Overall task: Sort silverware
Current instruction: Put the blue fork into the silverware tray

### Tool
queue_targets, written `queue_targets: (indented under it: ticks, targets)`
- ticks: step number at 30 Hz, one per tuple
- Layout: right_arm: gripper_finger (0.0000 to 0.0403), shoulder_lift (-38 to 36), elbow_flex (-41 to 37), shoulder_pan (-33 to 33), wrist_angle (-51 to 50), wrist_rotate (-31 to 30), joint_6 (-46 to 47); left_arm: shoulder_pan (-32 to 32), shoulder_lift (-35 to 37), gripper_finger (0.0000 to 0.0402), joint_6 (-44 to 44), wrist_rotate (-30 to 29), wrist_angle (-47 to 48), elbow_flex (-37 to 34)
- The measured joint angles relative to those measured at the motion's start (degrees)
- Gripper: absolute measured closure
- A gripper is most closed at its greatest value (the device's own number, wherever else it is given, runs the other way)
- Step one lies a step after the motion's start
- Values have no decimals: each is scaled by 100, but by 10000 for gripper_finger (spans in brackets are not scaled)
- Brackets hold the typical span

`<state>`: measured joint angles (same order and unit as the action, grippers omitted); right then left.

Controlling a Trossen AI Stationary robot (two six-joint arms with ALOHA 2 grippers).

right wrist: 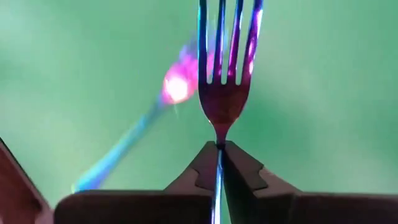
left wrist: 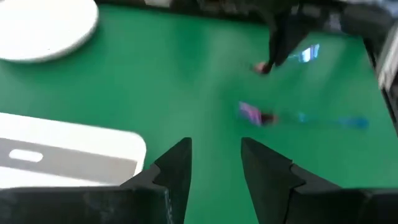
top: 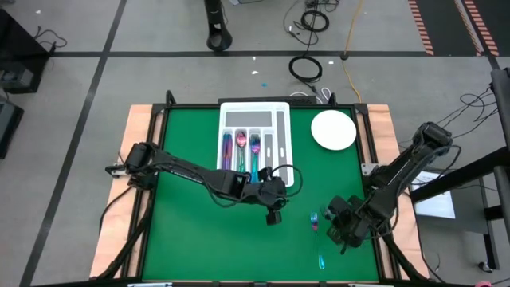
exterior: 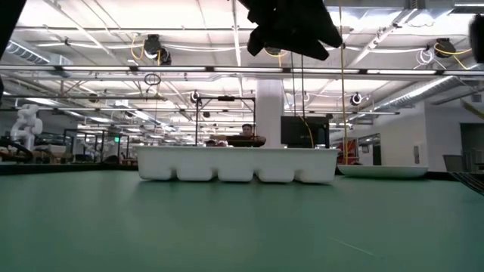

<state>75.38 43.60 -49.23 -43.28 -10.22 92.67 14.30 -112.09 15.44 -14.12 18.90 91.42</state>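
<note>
Two grippers over the green mat: right gripper (right wrist: 217, 163), near the mat's right edge, pinches a fork (right wrist: 225, 74) by its neck above another utensil (right wrist: 127, 146) lying flat; left gripper (left wrist: 214, 163), fingers narrowly parted and empty, hovers beside the white tray (top: 280, 131) holding sorted silverware (top: 241, 149).

The left arm reaches in from the left, elbow bent, its gripper (top: 275, 209) near the bench's middle with jaws parted. The right arm folds in from the right, its gripper (right wrist: 219, 152) low, jaws clamped together.
</note>
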Motion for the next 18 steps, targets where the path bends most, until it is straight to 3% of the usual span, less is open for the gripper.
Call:
queue_targets:
  ticks: [3,9,14,18]
  targets:
    - [401,-283,50,0,-77,-1082,-307,102,-114,260,443,-516,-1106,-349]
    - [402,-565,61,187,-88,-3166,-923,241,-578,260,2519,-1641,-2796,-842]
    - [402,-574,59,685,157,-3487,-1701,133,-932,260,2911,-1534,-3969,-833]
    - [402,-571,59,974,650,-3484,-2445,-6,-948,260,2880,-1594,-4149,-828]
